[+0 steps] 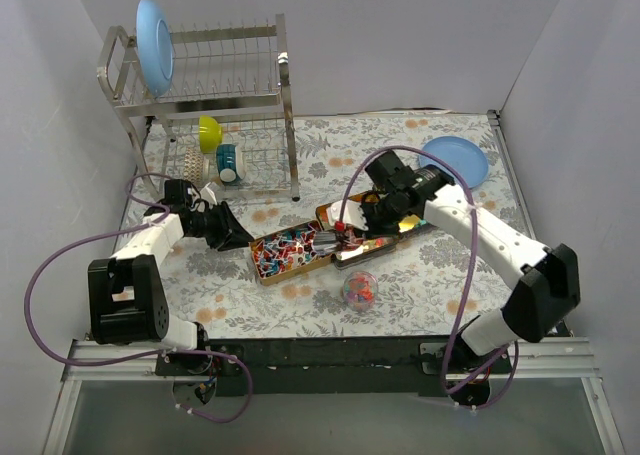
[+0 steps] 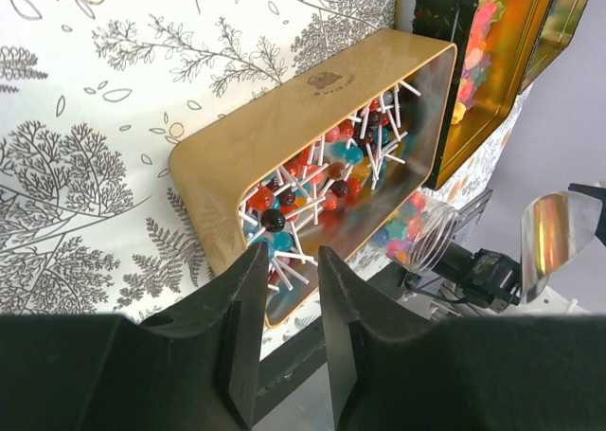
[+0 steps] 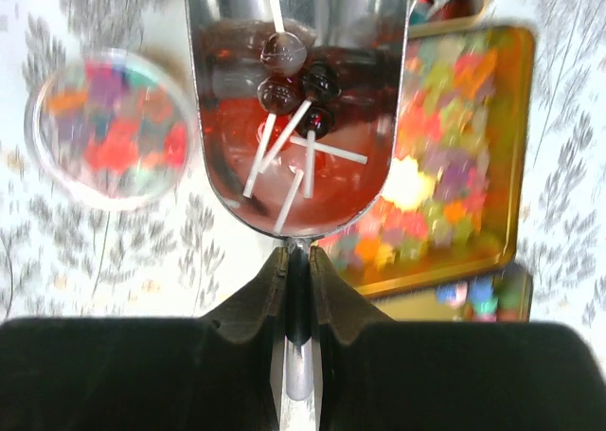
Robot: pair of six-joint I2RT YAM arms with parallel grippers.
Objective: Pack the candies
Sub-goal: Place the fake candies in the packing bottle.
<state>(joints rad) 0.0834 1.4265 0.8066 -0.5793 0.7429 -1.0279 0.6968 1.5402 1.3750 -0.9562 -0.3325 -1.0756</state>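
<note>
The only marking is a small dark stamp [image 2: 327,80] on the outer side wall of the gold tin [image 2: 275,128], the one with the candies [image 2: 331,170] in it. It looks like a tiny emblem with a line of letters under it, but it is too small to read. No other text, number, brand or sign is legible in any view.

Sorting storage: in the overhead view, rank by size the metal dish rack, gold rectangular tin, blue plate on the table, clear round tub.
metal dish rack
gold rectangular tin and blue plate on the table, roughly alike
clear round tub
</note>
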